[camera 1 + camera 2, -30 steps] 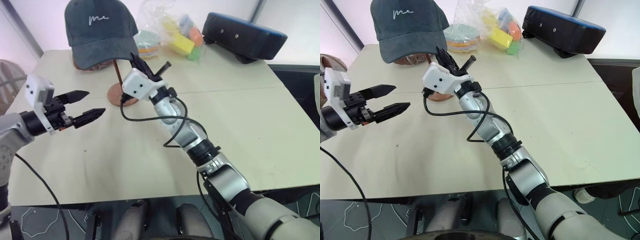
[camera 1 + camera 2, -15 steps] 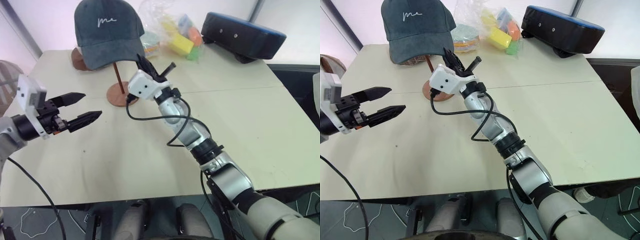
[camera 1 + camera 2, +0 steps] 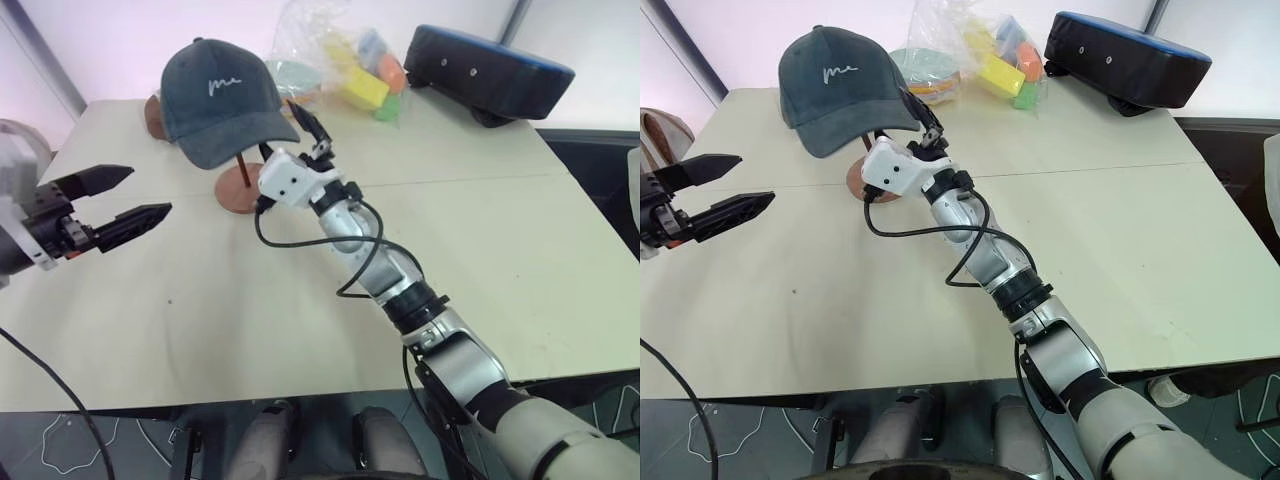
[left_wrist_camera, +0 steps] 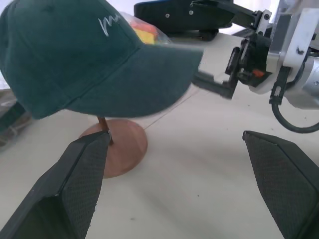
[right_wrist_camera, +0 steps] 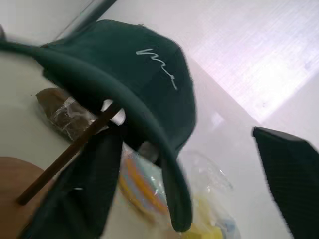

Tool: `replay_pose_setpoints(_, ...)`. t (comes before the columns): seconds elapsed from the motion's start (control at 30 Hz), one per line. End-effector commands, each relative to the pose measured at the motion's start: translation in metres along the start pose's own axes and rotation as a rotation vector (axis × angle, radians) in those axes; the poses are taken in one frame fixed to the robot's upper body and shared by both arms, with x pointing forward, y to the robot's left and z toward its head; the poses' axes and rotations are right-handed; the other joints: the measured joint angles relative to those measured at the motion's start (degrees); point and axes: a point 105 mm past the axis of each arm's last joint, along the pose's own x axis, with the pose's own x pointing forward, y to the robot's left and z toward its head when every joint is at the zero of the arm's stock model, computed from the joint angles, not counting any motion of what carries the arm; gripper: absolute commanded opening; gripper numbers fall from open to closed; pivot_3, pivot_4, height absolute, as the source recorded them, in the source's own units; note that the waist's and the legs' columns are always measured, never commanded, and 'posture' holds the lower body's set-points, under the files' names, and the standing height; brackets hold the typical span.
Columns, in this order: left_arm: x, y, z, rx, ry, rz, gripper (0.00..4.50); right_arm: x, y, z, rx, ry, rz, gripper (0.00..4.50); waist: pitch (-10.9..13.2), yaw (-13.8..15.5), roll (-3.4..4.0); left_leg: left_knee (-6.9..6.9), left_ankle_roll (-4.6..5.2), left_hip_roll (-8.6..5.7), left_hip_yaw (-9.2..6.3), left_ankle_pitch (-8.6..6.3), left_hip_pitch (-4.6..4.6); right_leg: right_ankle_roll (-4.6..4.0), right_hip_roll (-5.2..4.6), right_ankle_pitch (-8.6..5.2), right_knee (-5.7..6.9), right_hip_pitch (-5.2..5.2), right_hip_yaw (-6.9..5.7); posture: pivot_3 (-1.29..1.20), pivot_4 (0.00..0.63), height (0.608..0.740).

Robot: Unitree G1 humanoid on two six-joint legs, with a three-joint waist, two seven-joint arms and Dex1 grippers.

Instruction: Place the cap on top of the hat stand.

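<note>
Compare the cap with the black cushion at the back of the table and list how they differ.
The cap is dark teal-grey soft fabric with white script; the black cushion is smooth, padded and has a blue top edge. The cap sits raised on the hat stand, tilted with its brim low; the cushion lies directly on the table. The cap is smaller than the cushion. Both are dark.

The dark teal-grey cap point(image 3: 222, 100) sits tilted atop the reddish-brown wooden hat stand point(image 3: 240, 183), brim forward.
</note>
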Motion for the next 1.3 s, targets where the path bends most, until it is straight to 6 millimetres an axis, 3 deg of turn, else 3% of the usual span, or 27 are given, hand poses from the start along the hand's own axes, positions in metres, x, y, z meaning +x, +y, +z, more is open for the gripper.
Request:
replay_pose_setpoints(0.03,-0.005,0.004,0.014,0.053,-0.024,0.014,4.50,-0.010,0.000,0.003,0.044,-0.002,0.107,4.46,0.00,0.11,0.00,0.00,0.00,0.00,0.00,0.00,0.00,0.00,0.00,0.00,0.00,0.00,0.00,0.00,0.150,0.740)
replay_pose_setpoints(0.2,-0.005,0.007,0.016,0.067,-0.022,0.011,4.50,-0.037,0.000,-0.020,0.076,0.106,0.301,4.46,0.00,0.16,-0.01,0.01,0.29,-0.01,-0.01,-0.17,0.00,0.00,-0.02,0.00,-0.03,0.03,-0.02,0.00,0.150,0.740)
replay_pose_setpoints(0.33,-0.006,0.011,0.021,0.081,-0.028,0.013,4.50,-0.052,-0.016,-0.036,0.110,0.183,0.386,4.46,0.01,0.13,0.00,0.00,0.32,0.00,-0.01,-0.19,0.00,0.00,-0.03,0.00,-0.03,0.03,-0.02,0.00,0.150,0.740)
replay_pose_setpoints(0.43,-0.007,0.013,0.024,0.090,-0.031,0.013,4.50,-0.055,-0.043,-0.042,0.207,0.229,0.415,4.46,0.02,0.12,-0.02,0.00,0.34,0.00,-0.01,-0.20,0.00,0.00,-0.06,0.00,-0.04,0.03,-0.02,0.00,0.150,0.740)
replay_pose_setpoints(0.6,-0.007,0.016,0.028,0.094,-0.043,0.012,4.50,-0.043,-0.097,-0.053,0.303,0.267,0.328,4.46,0.07,0.08,0.02,-0.02,0.35,0.00,0.01,-0.21,-0.01,-0.01,-0.10,0.00,-0.04,0.01,-0.02,0.00,0.150,0.740)
replay_pose_setpoints(0.73,-0.004,0.017,0.028,0.098,-0.050,0.011,4.50,-0.030,-0.119,-0.070,0.371,0.262,0.204,4.46,0.05,0.08,-0.01,-0.08,0.35,0.00,0.02,-0.21,-0.01,-0.03,-0.12,-0.02,-0.07,0.01,-0.04,0.00,0.150,0.740)
replay_pose_setpoints(0.97,-0.006,0.018,0.035,0.106,-0.068,0.017,4.50,-0.011,-0.113,-0.085,0.666,0.232,0.100,4.46,0.10,-0.07,0.04,-0.12,0.33,0.00,0.05,-0.20,-0.02,-0.03,-0.12,-0.01,-0.08,-0.01,-0.03,0.00,0.150,0.740)
replay_pose_setpoints(1.3,-0.011,0.016,0.041,0.117,-0.081,0.035,4.50,0.004,-0.089,-0.083,0.933,0.209,0.177,4.46,0.10,-0.05,0.05,-0.16,0.32,0.00,0.06,-0.18,-0.02,-0.03,-0.12,-0.01,-0.08,-0.01,-0.03,0.00,0.150,0.740)
